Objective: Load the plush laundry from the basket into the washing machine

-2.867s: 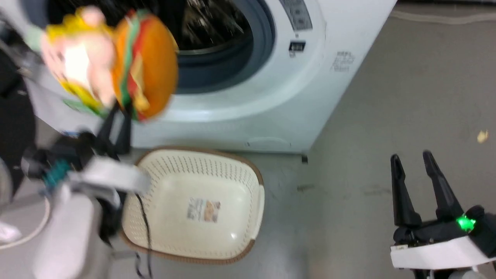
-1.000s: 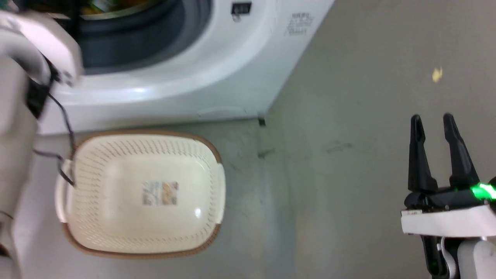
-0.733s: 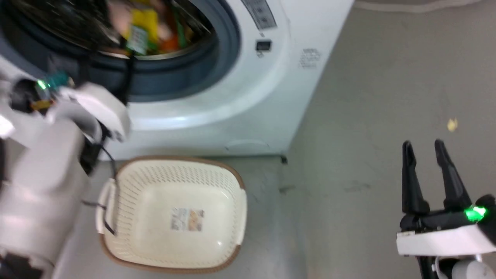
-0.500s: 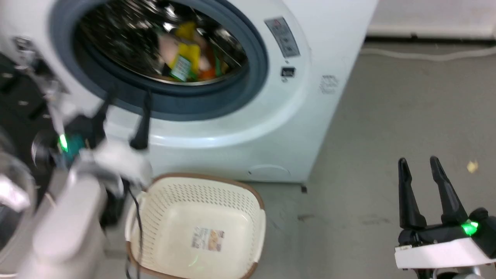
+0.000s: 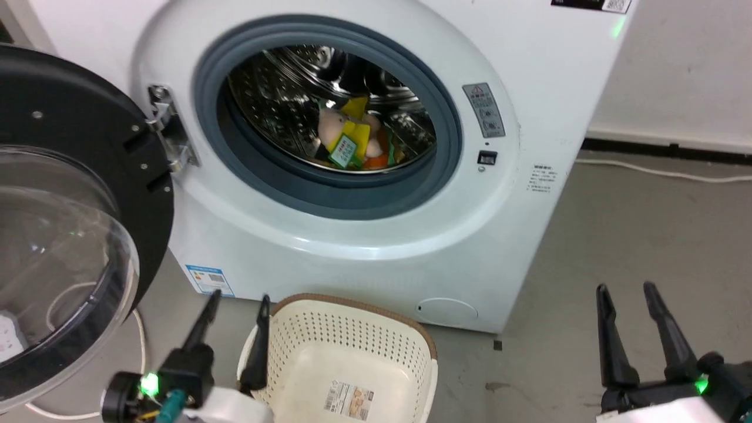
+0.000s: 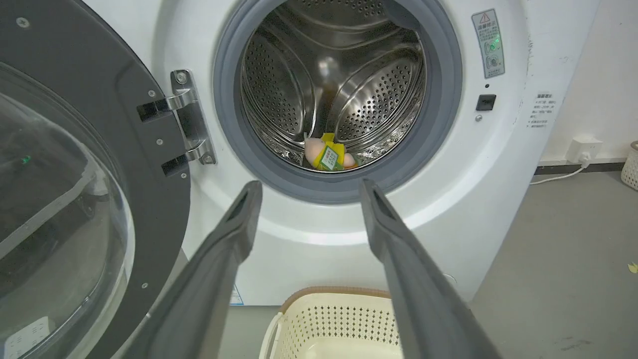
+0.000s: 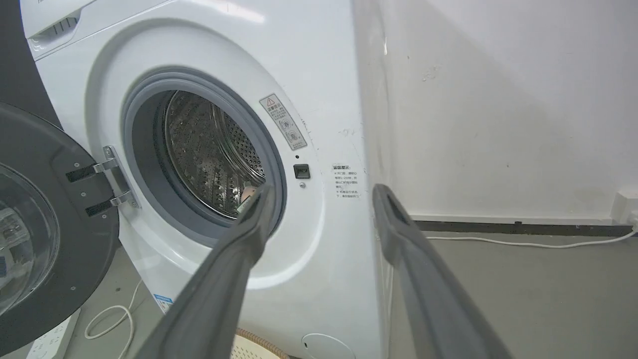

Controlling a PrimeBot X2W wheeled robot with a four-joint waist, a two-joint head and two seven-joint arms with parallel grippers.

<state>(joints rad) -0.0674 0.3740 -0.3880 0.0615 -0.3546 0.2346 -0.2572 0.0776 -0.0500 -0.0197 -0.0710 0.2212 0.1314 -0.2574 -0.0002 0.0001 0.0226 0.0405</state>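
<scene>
Two plush toys (image 5: 346,138) in drum (image 5: 276,100) | left gripper (image 5: 241,295) (jaws apart) well below

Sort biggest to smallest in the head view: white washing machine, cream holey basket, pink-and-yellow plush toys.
1. white front-loading washing machine
2. cream perforated basket, partly cut off below
3. pink-and-yellow plush laundry, farther away inside the drum
</scene>
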